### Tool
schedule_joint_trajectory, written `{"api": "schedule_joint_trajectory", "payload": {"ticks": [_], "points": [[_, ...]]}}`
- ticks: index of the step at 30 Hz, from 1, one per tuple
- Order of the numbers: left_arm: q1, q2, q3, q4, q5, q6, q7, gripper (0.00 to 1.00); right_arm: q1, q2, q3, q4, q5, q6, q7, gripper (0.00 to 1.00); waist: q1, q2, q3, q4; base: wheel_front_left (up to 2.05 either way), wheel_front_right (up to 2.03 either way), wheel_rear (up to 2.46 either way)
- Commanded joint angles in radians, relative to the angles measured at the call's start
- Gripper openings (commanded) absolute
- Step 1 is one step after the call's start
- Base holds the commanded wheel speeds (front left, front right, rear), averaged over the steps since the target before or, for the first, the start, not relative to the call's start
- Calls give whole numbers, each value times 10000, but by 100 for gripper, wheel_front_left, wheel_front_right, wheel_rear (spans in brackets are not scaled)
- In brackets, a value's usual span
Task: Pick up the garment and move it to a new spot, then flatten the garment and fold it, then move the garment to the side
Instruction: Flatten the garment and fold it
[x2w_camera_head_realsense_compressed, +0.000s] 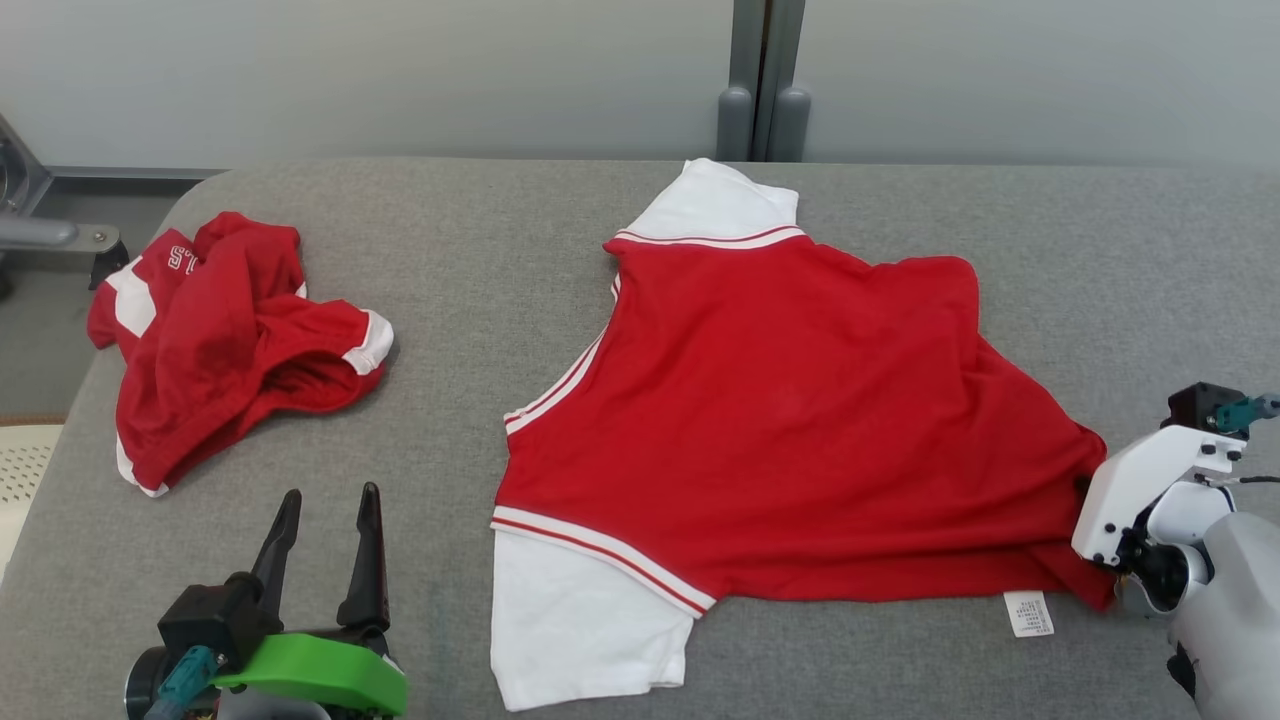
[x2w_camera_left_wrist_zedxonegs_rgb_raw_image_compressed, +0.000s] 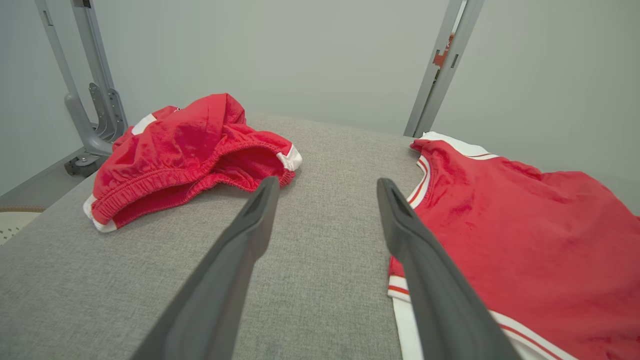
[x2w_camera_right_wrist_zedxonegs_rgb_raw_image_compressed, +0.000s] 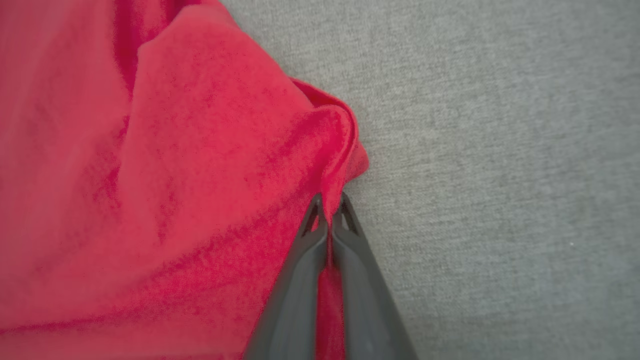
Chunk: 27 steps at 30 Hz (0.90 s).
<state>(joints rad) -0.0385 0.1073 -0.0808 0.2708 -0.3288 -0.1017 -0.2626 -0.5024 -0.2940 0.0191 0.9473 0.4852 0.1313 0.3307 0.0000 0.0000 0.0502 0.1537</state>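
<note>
The garment (x2w_camera_head_realsense_compressed: 780, 400) is a red jersey with white sleeves, spread mostly flat in the middle of the grey padded table (x2w_camera_head_realsense_compressed: 480, 260). Its right hem corner is bunched into a fold (x2w_camera_right_wrist_zedxonegs_rgb_raw_image_compressed: 330, 135). My right gripper (x2w_camera_right_wrist_zedxonegs_rgb_raw_image_compressed: 330, 205) is shut on that red fold, and in the head view it (x2w_camera_head_realsense_compressed: 1088, 488) sits at the garment's right edge, fingertips hidden by cloth. My left gripper (x2w_camera_head_realsense_compressed: 330, 495) stands open and empty near the table's front left, just left of the garment's near white sleeve (x2w_camera_head_realsense_compressed: 580, 620). From the left wrist its spread fingers (x2w_camera_left_wrist_zedxonegs_rgb_raw_image_compressed: 327, 185) point between the garment (x2w_camera_left_wrist_zedxonegs_rgb_raw_image_compressed: 525, 225) and a second red piece.
A crumpled red and white garment (x2w_camera_head_realsense_compressed: 230, 340) lies at the table's left end (x2w_camera_left_wrist_zedxonegs_rgb_raw_image_compressed: 190, 150). A white care label (x2w_camera_head_realsense_compressed: 1028, 612) sticks out at the jersey's front edge. A metal post (x2w_camera_head_realsense_compressed: 760, 80) stands behind the table. A pale perforated object (x2w_camera_head_realsense_compressed: 25, 470) sits off the left edge.
</note>
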Motion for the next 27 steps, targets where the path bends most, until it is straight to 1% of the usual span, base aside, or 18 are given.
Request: {"api": "schedule_joint_trajectory", "payload": {"ticks": [1,5,8,10,14,18,19,20,23,27], "points": [[-189,-39,71,40,71,-41,-30,100,-216,22,0,-23,-70,-10,-187,0,0,0,32,32,0,0,0],[-240,-111,172,52,137,-121,-30,100,-672,104,235,-231,-215,-10,-546,0,0,0,145,35,0,0,0],[-335,-147,174,58,212,-144,-31,100,-1156,90,444,-322,-360,-10,-595,0,0,0,314,64,0,0,0],[-402,-173,184,47,237,-177,-31,100,-1517,154,561,-313,-250,-10,-519,0,0,0,456,103,0,0,0],[-589,-256,135,87,263,-220,-30,100,-2198,-120,727,42,-308,-12,-632,0,0,0,770,289,0,0,0],[-726,-317,188,156,235,-255,-30,100,-2737,-313,768,744,-353,-12,-926,0,0,0,1015,491,0,0,0],[-757,-331,197,170,239,-263,-31,100,-2830,-365,746,937,-391,-12,-1021,13,0,0,1040,524,0,0,0],[-798,-348,202,195,249,-272,-30,100,-2958,-422,708,1158,-434,-12,-1182,100,0,0,1060,557,0,0,0],[-857,-372,235,253,274,-276,-31,100,-3187,-391,598,1605,-480,-10,-1743,100,0,0,1041,601,0,0,0],[-762,-396,322,233,328,-289,-31,100,-3252,-350,713,2045,-702,-12,-2592,100,0,0,868,423,0,0,0]]}}
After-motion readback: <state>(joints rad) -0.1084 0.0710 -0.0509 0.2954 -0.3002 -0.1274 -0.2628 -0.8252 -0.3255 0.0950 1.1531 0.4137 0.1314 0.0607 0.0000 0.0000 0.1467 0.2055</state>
